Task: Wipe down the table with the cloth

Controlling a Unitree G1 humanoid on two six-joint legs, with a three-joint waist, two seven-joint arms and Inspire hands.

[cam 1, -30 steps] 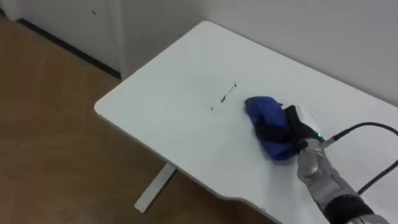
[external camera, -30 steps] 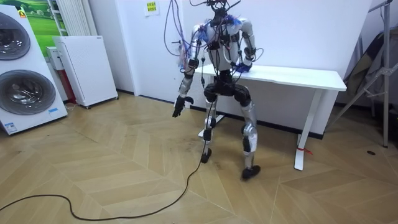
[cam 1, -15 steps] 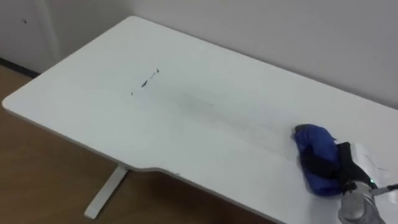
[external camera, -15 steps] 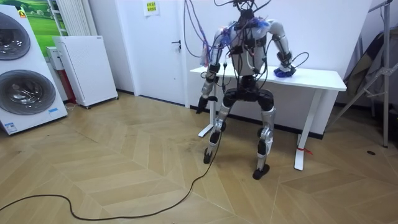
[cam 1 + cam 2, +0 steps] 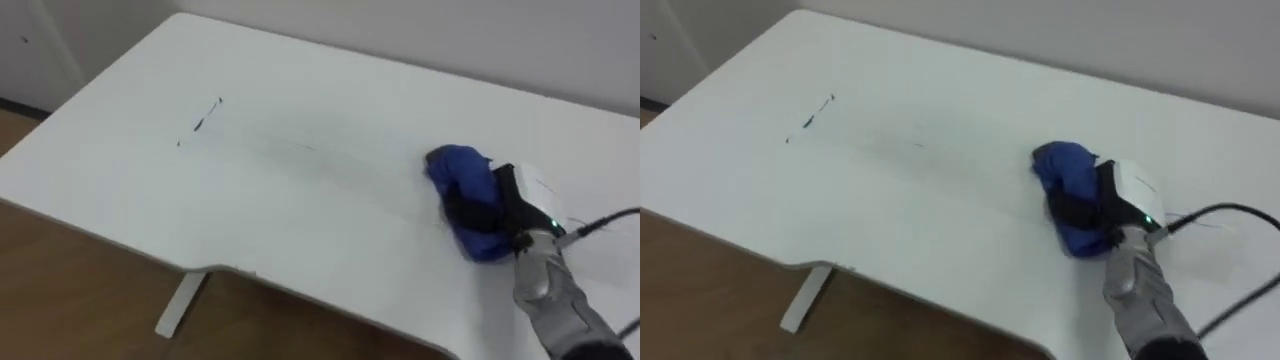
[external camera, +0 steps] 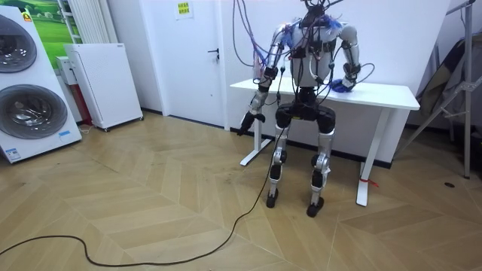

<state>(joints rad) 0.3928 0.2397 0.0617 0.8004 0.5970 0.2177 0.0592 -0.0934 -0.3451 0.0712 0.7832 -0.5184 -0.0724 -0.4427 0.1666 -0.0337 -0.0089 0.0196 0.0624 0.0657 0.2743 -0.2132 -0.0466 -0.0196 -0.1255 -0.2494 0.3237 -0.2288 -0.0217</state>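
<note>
Cloth (image 5: 468,195): blue, bunched, lying on the white tabletop (image 5: 300,200), toward its right part and near mid-depth.
Right robot hand (image 5: 515,205): resting on the cloth from the right side; its dark fingers (image 5: 480,212) are curled over the bunched fabric and grip it.
Marks (image 5: 200,122): short dark strokes on the tabletop's left part, well apart from the cloth.
Smear: a faint grey trace runs across the surface between the marks and the cloth.
Left robot hand (image 6: 254,119): hangs below tabletop level, near the end at the room view's left; it is open.
Stance: the robot stands upright at the tabletop's front edge, facing it, right arm reaching over the surface.
Floor (image 5: 60,310): wood, visible below the front edge.
</note>
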